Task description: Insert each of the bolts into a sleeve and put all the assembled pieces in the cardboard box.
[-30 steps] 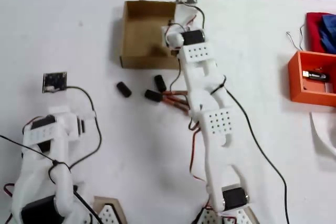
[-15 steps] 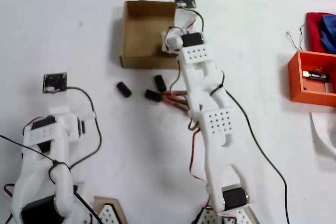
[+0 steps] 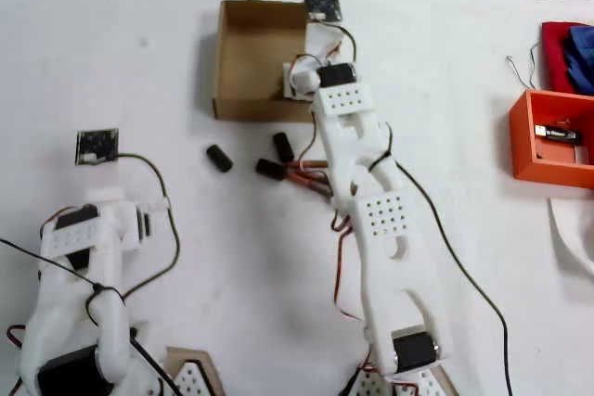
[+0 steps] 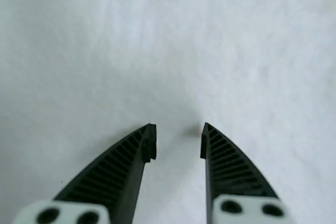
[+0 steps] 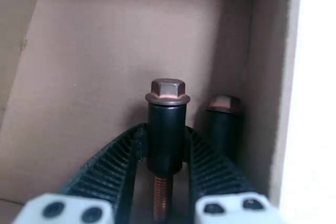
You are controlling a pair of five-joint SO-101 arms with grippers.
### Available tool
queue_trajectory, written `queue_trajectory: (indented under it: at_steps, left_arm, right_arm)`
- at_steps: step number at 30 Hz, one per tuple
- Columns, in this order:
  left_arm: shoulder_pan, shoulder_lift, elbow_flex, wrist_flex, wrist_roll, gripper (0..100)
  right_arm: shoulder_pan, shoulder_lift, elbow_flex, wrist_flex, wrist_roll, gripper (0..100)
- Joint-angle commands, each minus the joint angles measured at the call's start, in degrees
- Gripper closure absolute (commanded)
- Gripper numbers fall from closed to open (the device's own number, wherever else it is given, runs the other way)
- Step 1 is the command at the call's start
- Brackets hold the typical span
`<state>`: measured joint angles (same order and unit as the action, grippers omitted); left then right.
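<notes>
My right gripper (image 5: 167, 153) is shut on an assembled piece (image 5: 166, 124), a black sleeve with a copper bolt through it, held inside the cardboard box (image 5: 105, 51) close to its floor. A similar dark shape (image 5: 224, 124) stands beside it at the box wall; it is a second assembled piece. From above, the right arm (image 3: 345, 108) reaches over the near right corner of the box (image 3: 246, 53). Three loose black sleeves (image 3: 219, 158) (image 3: 283, 146) (image 3: 270, 170) and copper bolts (image 3: 311, 179) lie just in front of the box. My left gripper (image 4: 177, 142) hangs open over bare table.
The left arm (image 3: 79, 248) is folded at the near left of the table. An orange tray (image 3: 548, 141) holding a small dark item sits at the right edge, with red and blue cloth (image 3: 568, 53) behind it. Cables trail along the right arm.
The right arm has swung its gripper a little left and deeper over the box with the assembled piece. The left arm has not moved.
</notes>
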<state>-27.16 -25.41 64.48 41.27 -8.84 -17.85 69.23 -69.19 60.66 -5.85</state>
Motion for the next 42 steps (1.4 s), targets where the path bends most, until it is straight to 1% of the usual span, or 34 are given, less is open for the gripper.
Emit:
queue_trajectory:
  at_steps: [1,4,9,15,25,29,35,38,42]
  left_arm:
    - [-0.6,-0.6,-0.1,-0.9,-0.3,84]
    - [-0.6,-0.6,-0.1,-0.9,-0.3,84]
    - [-0.6,-0.6,-0.1,-0.9,-0.3,84]
    - [-0.6,-0.6,-0.1,-0.9,-0.3,84]
    - [-0.5,-0.6,-0.1,-0.9,-0.3,84]
    - [-0.5,-0.6,-0.1,-0.9,-0.3,84]
    - [-0.5,-0.6,-0.1,-0.9,-0.3,84]
    - [-0.5,-0.6,-0.1,-0.9,-0.3,84]
    - [-0.5,-0.6,-0.1,-0.9,-0.3,84]
  right_arm:
    - [0.0,-0.2,-1.0,-1.3,-0.7,97.4]
    - [0.0,-0.3,-1.0,-1.3,-0.7,96.7]
    - [0.0,-0.7,-1.1,-1.3,-0.7,90.9]
    - [0.3,-2.2,-3.9,-0.7,-0.7,91.4]
    - [2.6,-9.6,-12.6,6.1,-0.4,91.4]
    - [3.5,-12.2,-14.4,11.4,-0.4,91.4]
    - [2.9,-14.6,-18.7,22.2,-0.8,91.4]
    - [1.1,-14.6,-21.8,29.3,-0.8,91.4]
    - [-3.3,-15.0,-26.7,40.8,-0.4,91.4]
